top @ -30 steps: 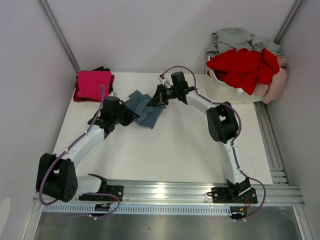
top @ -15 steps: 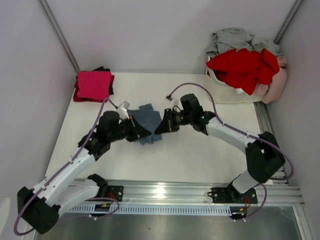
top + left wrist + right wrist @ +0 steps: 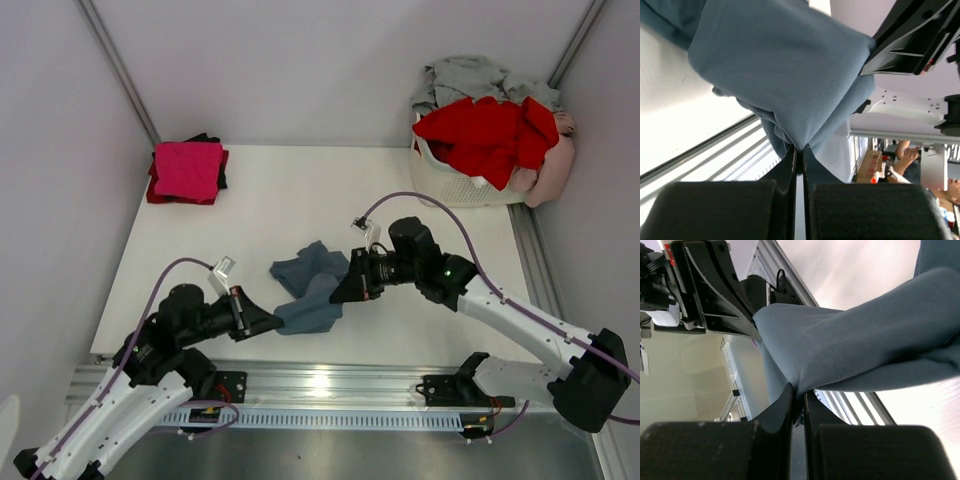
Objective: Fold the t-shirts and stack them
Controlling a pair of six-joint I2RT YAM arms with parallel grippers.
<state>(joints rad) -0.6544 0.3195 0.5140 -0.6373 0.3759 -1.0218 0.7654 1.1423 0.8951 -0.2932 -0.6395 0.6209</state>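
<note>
Slate-blue t-shirt [image 3: 312, 287] hangs bunched, pinched between both grippers.

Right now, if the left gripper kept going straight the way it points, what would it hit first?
The blue-grey t-shirt it pinches, bunched just ahead of the left gripper. Past that, probably the right gripper, holding the same shirt, though depth is unclear.

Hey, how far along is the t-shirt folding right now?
Done: a folded magenta t-shirt lies stacked at far left. In hand: the blue-grey t-shirt, crumpled, pinched by the left claw and the right claw. Left: the red t-shirt, grey t-shirt and pale pink t-shirt heaped in the laundry basket.
</note>
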